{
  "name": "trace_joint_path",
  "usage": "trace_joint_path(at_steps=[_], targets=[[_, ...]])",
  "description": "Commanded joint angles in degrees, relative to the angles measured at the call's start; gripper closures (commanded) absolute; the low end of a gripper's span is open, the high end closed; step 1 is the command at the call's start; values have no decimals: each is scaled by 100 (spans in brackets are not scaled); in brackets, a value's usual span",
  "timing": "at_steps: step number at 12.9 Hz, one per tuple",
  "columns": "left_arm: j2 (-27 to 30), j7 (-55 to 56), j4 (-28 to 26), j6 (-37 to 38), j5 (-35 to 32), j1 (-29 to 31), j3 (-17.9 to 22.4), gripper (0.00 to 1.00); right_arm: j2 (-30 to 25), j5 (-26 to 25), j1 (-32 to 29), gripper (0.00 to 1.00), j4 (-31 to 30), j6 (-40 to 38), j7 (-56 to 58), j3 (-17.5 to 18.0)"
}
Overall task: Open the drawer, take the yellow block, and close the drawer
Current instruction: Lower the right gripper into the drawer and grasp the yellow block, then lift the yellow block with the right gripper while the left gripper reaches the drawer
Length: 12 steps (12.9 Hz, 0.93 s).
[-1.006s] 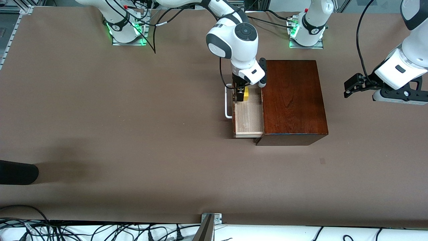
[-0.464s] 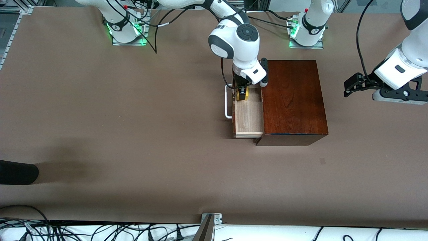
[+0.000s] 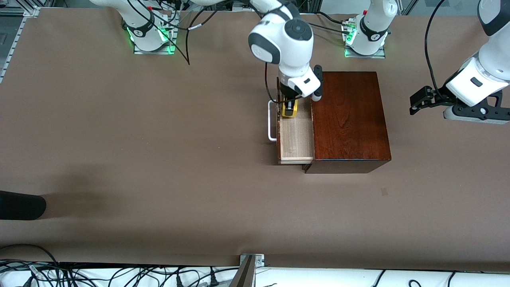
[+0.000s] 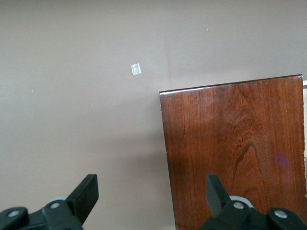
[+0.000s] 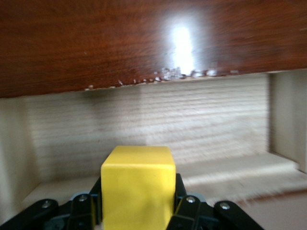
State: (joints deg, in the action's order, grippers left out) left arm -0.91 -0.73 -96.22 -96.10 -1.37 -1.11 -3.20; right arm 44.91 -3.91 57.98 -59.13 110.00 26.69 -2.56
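Note:
The dark reddish-brown wooden box (image 3: 350,119) stands mid-table. Its drawer (image 3: 295,137) is pulled out toward the right arm's end, pale wood inside, with a white U-shaped handle (image 3: 271,121). My right gripper (image 3: 289,109) is shut on the yellow block (image 3: 289,111) and holds it just above the drawer's end farther from the front camera. In the right wrist view the yellow block (image 5: 137,184) sits between the fingers, with the drawer's inside (image 5: 158,124) and the box's edge (image 5: 144,38) around it. My left gripper (image 3: 416,104) is open and waits in the air past the box, toward the left arm's end; the box's top (image 4: 235,148) shows in its wrist view.
A small pale mark (image 3: 384,191) lies on the brown table nearer the front camera than the box; it also shows in the left wrist view (image 4: 136,69). A dark object (image 3: 20,205) juts in at the right arm's end. Cables run along the near table edge.
My right gripper has closed on the yellow block and lifted it slightly out of the drawer. The left arm has not moved.

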Motion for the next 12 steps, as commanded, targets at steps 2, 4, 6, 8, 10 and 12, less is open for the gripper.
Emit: trace_joint_path(at_steps=[2,4,6,8,10,12], targets=[[91,-68,33,118,137,5,22,0,-973,258,-294,100,129,-1004,-93,-34],[82,-76,42,153,163,5,22,0,-1325,426,-707,100,121,-1461,-76,-26],[47,-216,138,363,181,-30,-40,0,-1598,426,-1233,100,121,-1796,-85,-182],[21,-374,139,617,181,-213,-223,0,-1678,427,-1797,100,121,-1763,-416,-664],[-198,-1005,139,961,198,-328,-530,0,-1661,968,-2200,100,112,-1815,-595,-1263],[-497,-1324,139,1005,487,-355,-864,0,-1687,1165,-2850,100,-595,-1484,-595,-1318]])
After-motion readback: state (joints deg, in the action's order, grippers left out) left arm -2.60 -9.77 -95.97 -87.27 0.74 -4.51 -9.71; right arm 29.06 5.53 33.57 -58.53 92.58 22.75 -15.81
